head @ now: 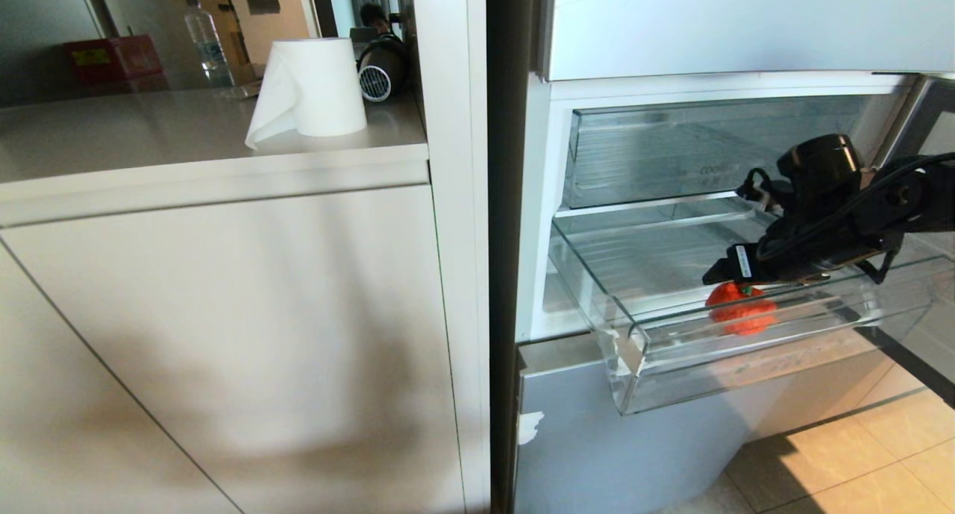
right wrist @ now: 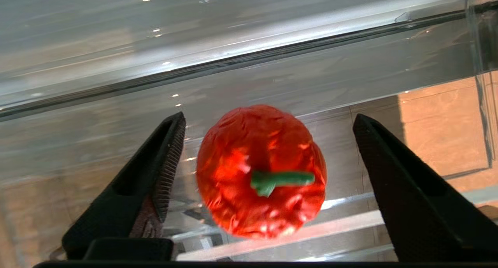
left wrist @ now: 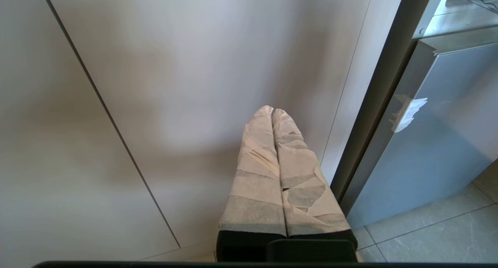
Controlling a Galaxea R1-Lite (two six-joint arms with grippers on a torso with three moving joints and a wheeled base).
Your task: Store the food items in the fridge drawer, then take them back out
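One red, roundish food item (head: 741, 309) with a green stem lies in the pulled-out clear fridge drawer (head: 671, 368), close behind its front lip. My right gripper (head: 722, 273) hangs just above it, reaching in from the right. In the right wrist view the food item (right wrist: 260, 170) sits between the black fingers of the right gripper (right wrist: 268, 117), which is open with a gap on both sides of the item. The drawer wall (right wrist: 311, 85) runs behind it. My left gripper (left wrist: 272, 110) is shut and empty, parked low in front of the cabinet door.
A taller clear bin (head: 671, 148) sits behind and above the drawer. Left of the fridge stands a beige cabinet (head: 224, 335) whose counter carries a paper towel roll (head: 313, 89) and a water bottle (head: 205, 40). Tiled floor (head: 858, 462) lies below the drawer.
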